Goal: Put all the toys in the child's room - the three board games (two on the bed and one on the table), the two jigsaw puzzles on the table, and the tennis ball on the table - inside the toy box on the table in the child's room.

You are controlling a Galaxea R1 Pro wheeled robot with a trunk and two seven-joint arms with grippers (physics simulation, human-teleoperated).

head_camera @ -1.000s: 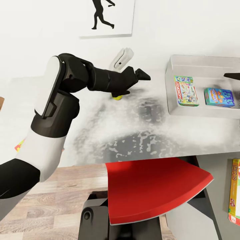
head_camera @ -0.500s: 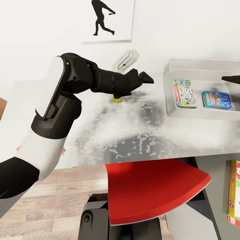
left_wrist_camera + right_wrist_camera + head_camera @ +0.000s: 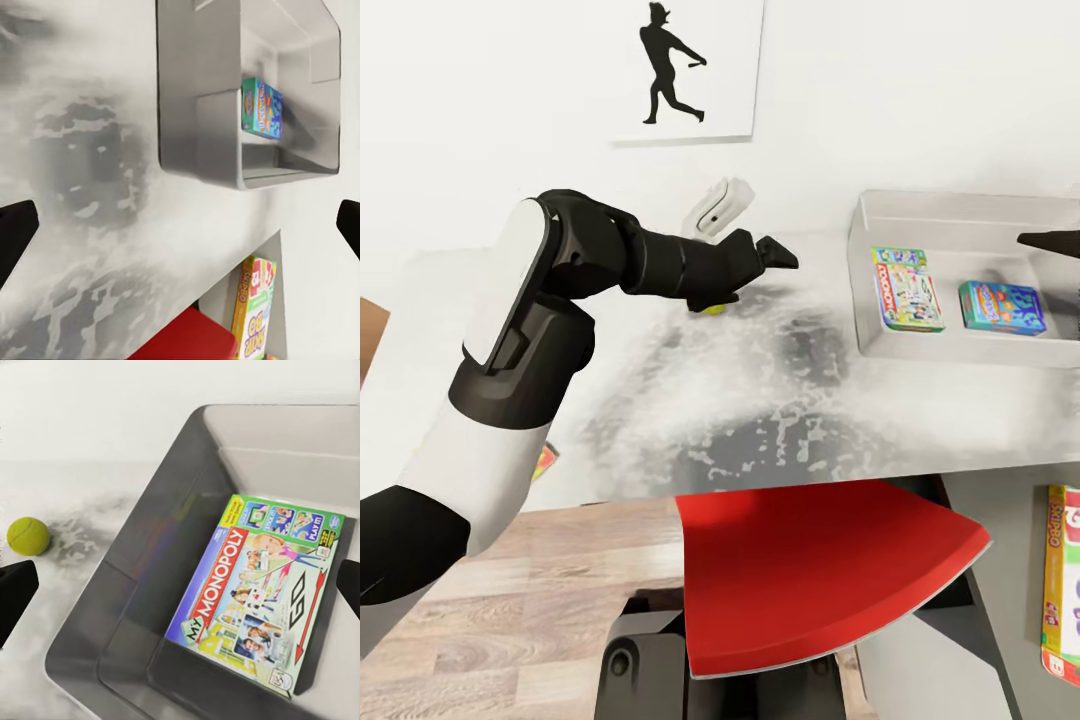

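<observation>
Table (image 3: 780,400): flat, mottled light-grey top; its near edge runs above a glossy red curved chair seat (image 3: 810,570). Toy box (image 3: 865,290): smooth grey bin with sloped walls, far right on the top, holding two printed cardboard board games: green-white Monopoly box (image 3: 907,290) and blue box (image 3: 1003,307), lying flat and apart. Skip-Bo box (image 3: 1063,575) lies near right on a lower grey surface. Tennis ball (image 3: 712,306): fuzzy yellow-green, on the table left of the toy box, partly hidden under the left gripper (image 3: 778,252), whose fingers stand wide apart, empty. Right gripper (image 3: 180,585) over the toy box, fingers spread, empty. Bare tabletop separates ball and box.
</observation>
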